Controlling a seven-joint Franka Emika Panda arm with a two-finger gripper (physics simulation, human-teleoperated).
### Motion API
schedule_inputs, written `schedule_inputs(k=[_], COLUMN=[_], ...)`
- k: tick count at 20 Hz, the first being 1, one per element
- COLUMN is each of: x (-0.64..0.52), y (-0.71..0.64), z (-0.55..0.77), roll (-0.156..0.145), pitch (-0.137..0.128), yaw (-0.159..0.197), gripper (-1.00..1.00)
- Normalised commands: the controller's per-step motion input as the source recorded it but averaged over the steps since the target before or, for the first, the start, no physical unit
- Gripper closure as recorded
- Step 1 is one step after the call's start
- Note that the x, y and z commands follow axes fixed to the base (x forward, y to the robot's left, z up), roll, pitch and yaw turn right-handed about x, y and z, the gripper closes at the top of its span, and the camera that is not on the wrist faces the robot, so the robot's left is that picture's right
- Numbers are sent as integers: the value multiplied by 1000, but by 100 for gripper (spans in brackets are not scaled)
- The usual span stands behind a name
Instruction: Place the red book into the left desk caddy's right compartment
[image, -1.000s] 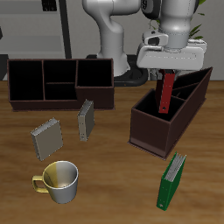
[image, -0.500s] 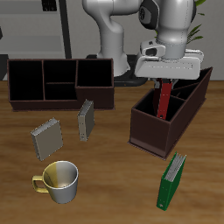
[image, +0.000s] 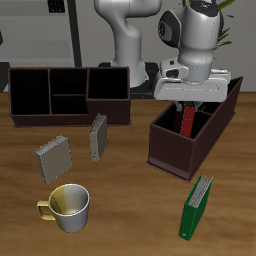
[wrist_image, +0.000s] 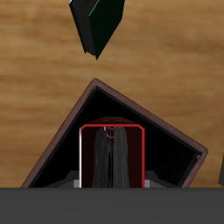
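The red book stands upright, its lower part down inside the left desk caddy, the dark brown box skewed with its narrow end toward the table's front. My gripper is directly above it, shut on the book's top end. In the wrist view I look straight down the red book into a dark compartment of the caddy; my fingertips are hidden there. The book is in the compartment toward the caddy's near end.
The green book stands near the table's front edge, just before the caddy, and also shows in the wrist view. A second caddy stands broadside farther back. Two grey books and a mug are in front of it.
My gripper has moved down with the red book, which now sits deeper in the caddy. Nothing else has moved.
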Motion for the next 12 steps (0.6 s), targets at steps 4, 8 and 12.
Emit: schedule_inputs(k=[4,8,12], x=[41,119,57], y=[31,-6,3], z=[-166,-229,-135], roll=[-4,18,31], pitch=[35,73,64], yaw=[4,1,-1], gripper=[100,100,-100])
